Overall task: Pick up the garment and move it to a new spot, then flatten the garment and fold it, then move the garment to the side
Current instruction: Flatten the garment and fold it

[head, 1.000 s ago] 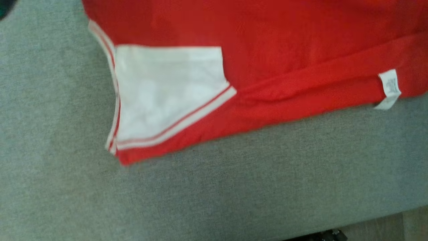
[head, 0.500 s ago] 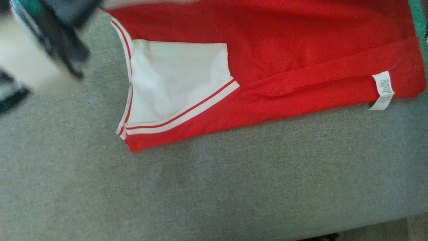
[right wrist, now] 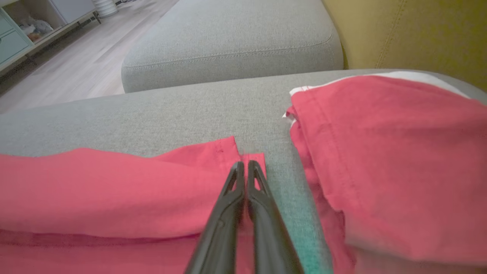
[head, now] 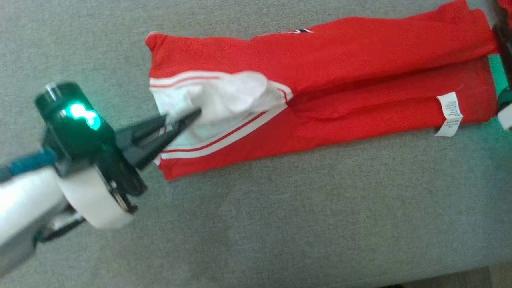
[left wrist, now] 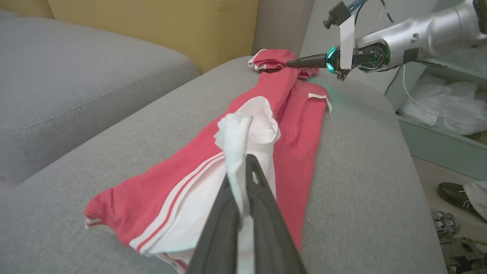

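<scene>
The red garment with a white, red-striped panel lies as a long folded strip on the grey sofa cushion. My left gripper is shut on a bunched fold of the white panel at the strip's left end, lifting it a little. At the strip's far end my right gripper is shut, its tips pinching a red hem corner; the left wrist view shows this gripper too. A white care label hangs at the near edge.
A bunch of red fabric lies just beyond the right gripper; whether it belongs to the same garment I cannot tell. A yellow back cushion and a second grey cushion flank the seat. Shelves and shoes stand off the cushion's edge.
The head view has shifted. The garment's far part has been folded over into a narrower strip. My left gripper has come in, holding the white panel.
</scene>
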Robot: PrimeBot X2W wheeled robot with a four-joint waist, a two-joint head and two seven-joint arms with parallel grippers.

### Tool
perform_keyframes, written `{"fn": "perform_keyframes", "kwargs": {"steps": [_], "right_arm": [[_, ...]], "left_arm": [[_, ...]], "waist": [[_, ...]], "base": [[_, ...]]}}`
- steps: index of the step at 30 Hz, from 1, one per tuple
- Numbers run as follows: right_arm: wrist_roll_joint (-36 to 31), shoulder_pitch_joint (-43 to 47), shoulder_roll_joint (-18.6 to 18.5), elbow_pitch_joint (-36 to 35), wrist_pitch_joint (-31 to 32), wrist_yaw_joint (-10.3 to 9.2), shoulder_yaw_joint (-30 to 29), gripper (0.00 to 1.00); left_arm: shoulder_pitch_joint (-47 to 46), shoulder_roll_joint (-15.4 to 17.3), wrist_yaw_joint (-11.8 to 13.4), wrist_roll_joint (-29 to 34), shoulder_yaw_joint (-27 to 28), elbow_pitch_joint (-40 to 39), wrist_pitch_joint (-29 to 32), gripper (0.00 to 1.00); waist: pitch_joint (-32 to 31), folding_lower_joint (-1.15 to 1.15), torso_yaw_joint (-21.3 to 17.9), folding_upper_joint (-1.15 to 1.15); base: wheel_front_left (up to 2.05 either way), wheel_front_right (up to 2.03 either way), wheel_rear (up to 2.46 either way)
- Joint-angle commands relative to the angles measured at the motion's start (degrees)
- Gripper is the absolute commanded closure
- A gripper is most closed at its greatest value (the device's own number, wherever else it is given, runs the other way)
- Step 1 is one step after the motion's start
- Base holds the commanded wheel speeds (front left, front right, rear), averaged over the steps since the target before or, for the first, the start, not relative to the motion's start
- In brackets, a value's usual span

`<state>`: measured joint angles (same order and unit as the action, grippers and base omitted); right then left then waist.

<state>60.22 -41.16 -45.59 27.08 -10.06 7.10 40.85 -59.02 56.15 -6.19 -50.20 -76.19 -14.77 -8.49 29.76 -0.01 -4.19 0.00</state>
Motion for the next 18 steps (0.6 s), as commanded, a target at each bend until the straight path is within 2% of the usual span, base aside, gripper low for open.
{"fn": "perform_keyframes", "kwargs": {"steps": [1, 3, 4, 5, 6, 7, 8, 10, 13, 16, 18], "right_arm": [[-0.3, 2.6, -2.4, -0.8, 0.2, 0.39, -0.7, 1.0], [-0.6, 3.9, -1.8, -0.3, 0.7, 0.39, -1.2, 1.0], [-1.0, 4.4, -1.4, 0.1, 0.8, 0.39, -1.6, 1.0], [-1.4, 4.7, -0.8, 0.7, 0.8, 0.39, -2.0, 0.89], [-1.5, 5.1, -0.1, 1.3, 0.8, 0.39, -2.6, 0.56], [-1.7, 5.4, 0.6, 1.6, 0.7, 0.39, -3.1, 0.09], [-2.0, 5.7, 1.3, 2.1, 0.2, 0.39, -3.8, 0.0], [-2.5, 6.5, 2.7, 2.9, -1.2, 0.39, -5.6, 0.0], [-3.5, 8.9, 4.2, 3.2, -3.2, 0.39, -8.6, 0.0], [-5.4, 12.5, 5.7, 2.5, -4.6, 0.39, -13.1, 0.0], [-7.2, 15.5, 7.1, 1.6, -4.8, 0.39, -16.9, 0.0]], "left_arm": [[0.2, 1.6, 0.4, 1.7, 2.8, -1.1, -0.6, 1.0], [2.3, -0.1, 0.4, 3.4, 2.8, -0.3, -1.5, 1.0], [3.2, -1.1, 0.5, 3.8, 2.8, 0.5, -1.9, 0.95], [4.0, -2.1, 0.5, 4.5, 2.8, 1.4, -2.1, 0.78], [4.7, -3.1, 0.7, 5.0, 2.8, 2.6, -2.4, 0.4], [5.5, -4.0, 0.8, 5.4, 2.8, 3.8, -2.5, 0.0], [5.9, -4.9, 1.1, 6.3, 2.8, 5.1, -2.7, 0.0], [6.8, -6.5, 2.3, 8.6, 2.8, 7.6, -3.4, 0.0], [8.5, -8.4, 5.6, 12.1, 2.8, 10.9, -4.5, 0.0], [11.6, -10.2, 11.2, 12.8, 5.0, 12.5, -5.9, 0.0], [14.6, -12.0, 16.0, 12.5, 8.5, 12.3, -6.4, 0.0]], "waist": [[0.0, 0.01, 0.2, 0.0], [0.0, 0.01, 0.4, 0.0], [0.0, 0.01, 0.5, 0.0], [0.0, 0.01, 0.6, 0.0], [-0.1, 0.01, 0.7, 0.0], [-0.2, 0.01, 0.8, 0.0], [-0.3, 0.01, 0.8, 0.0], [-0.8, 0.01, 0.9, 0.0], [-1.9, 0.01, 1.4, 0.0], [-3.3, 0.01, 2.0, 0.0], [-4.3, 0.01, 2.6, 0.0]], "base": [[0.0, 0.0, 0.0], [0.0, 0.0, 0.0], [0.0, 0.0, 0.0], [0.0, 0.0, 0.0], [0.0, 0.0, 0.0], [0.0, 0.0, 0.0], [0.0, 0.0, 0.0], [0.0, 0.0, 0.0], [0.0, 0.0, 0.0], [0.0, 0.0, 0.0], [0.0, 0.0, 0.0]]}}
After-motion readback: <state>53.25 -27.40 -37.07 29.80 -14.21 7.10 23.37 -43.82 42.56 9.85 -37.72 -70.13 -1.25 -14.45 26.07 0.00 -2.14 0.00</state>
